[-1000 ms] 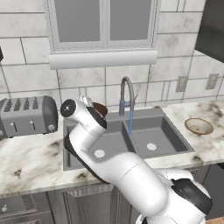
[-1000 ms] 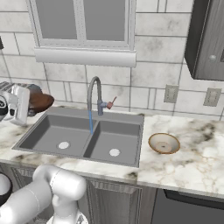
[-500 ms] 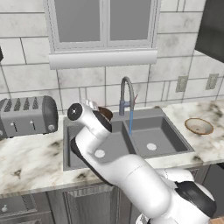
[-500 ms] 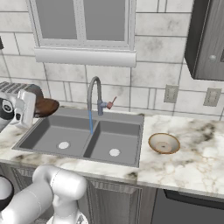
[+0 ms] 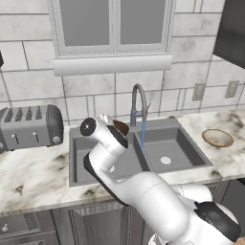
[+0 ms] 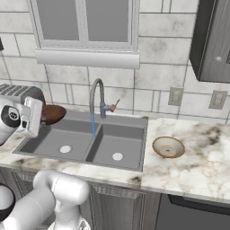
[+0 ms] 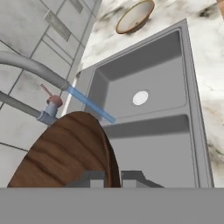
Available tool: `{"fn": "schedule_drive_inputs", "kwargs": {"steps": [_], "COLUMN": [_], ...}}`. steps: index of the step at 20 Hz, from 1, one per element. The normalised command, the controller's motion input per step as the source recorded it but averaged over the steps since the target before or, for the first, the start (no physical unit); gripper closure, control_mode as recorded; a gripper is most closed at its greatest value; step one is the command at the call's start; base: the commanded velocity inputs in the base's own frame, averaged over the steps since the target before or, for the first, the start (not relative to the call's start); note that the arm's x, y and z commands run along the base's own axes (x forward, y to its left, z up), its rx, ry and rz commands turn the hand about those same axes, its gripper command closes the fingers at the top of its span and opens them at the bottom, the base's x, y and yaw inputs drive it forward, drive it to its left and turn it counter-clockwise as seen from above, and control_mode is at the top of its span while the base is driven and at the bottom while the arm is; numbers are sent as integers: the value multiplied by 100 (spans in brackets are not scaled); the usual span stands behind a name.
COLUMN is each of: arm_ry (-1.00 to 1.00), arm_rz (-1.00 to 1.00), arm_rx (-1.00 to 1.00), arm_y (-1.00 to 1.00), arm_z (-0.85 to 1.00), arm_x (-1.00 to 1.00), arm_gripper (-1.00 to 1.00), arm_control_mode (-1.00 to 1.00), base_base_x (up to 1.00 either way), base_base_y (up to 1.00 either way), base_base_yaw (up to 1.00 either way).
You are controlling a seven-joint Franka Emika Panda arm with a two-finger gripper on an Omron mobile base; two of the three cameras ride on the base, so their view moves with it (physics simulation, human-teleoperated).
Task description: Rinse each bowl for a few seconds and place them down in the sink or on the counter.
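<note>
Brown bowl [image 6: 53, 114]: dark wood grain, held in the air over the left basin of the sink [image 6: 54, 137], up near its back left corner, tilted on edge. In the hand view its grained side [image 7: 65, 151] sits just short of the water stream.

Gripper [image 7: 112, 178]: clenched on the brown bowl's rim, fingers [image 7: 94, 177] close together at the edge.

Tap [image 6: 95, 96]: grey gooseneck behind the divider between the basins, small red lever at its base. A thin blue stream [image 6: 93, 123] falls from the spout to the divider.

Sink: grey, two basins, one white drain in each.

Tan bowl [image 6: 168, 146]: small, pale inside, upright on the desk [image 6: 193, 166] just right of the sink, well apart from the arm.

Toaster [image 5: 29, 127]: grey, on the desk left of the sink.
</note>
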Motion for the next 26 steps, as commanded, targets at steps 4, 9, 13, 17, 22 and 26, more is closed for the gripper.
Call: {"fn": "schedule_drive_inputs", "kwargs": {"steps": [4,9,13,17,22,26], "arm_ry": [0,0,0,0,0,0], "arm_rz": [-2,-1,-1,-1,0,0], "arm_rx": [-1,0,0,0,0,0], "arm_y": [-26,-26,-25,-22,-22,-18], "arm_z": [-18,-16,-15,-15,-15,-15], "arm_x": [0,0,0,2,4,10], "arm_gripper": [100,100,100,100,100,100], "arm_control_mode": [-100,-100,-100,-100,-100,-100], "base_base_x": [0,0,0,0,0,0], "base_base_y": [0,0,0,0,0,0], "base_base_yaw": [0,0,0,0,0,0]}}
